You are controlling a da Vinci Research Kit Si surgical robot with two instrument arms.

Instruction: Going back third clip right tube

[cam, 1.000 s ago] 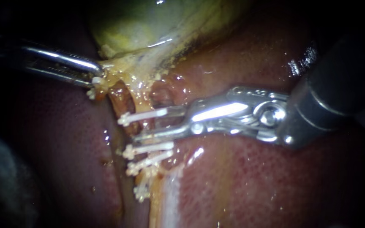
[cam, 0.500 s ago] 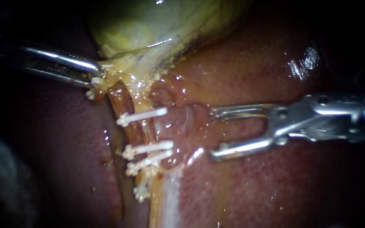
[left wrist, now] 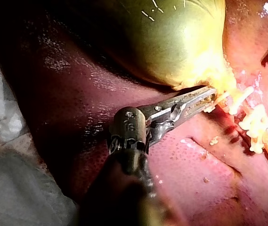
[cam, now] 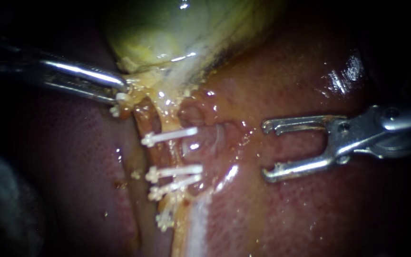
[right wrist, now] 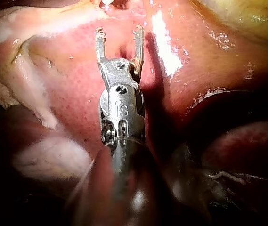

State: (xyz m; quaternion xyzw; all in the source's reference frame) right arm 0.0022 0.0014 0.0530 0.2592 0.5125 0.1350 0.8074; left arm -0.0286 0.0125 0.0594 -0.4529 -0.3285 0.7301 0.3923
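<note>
The liver (cam: 310,204) fills most of the endoscope frame, with the gallbladder (cam: 167,33) at upper centre. My left instrument (cam: 122,90) comes in from the upper left, its jaws closed on yellowish tissue (cam: 141,88) just under the gallbladder, holding it taut. My right instrument (cam: 265,150) lies at centre right, its jaws spread wide and empty, well apart from the tube (cam: 163,154) at centre left. Three white clips (cam: 177,170) sit across that tube, one above and two close together below. I judge the clipping done and the retreat under way; what is left is drawing my right instrument out toward the right edge.
</note>
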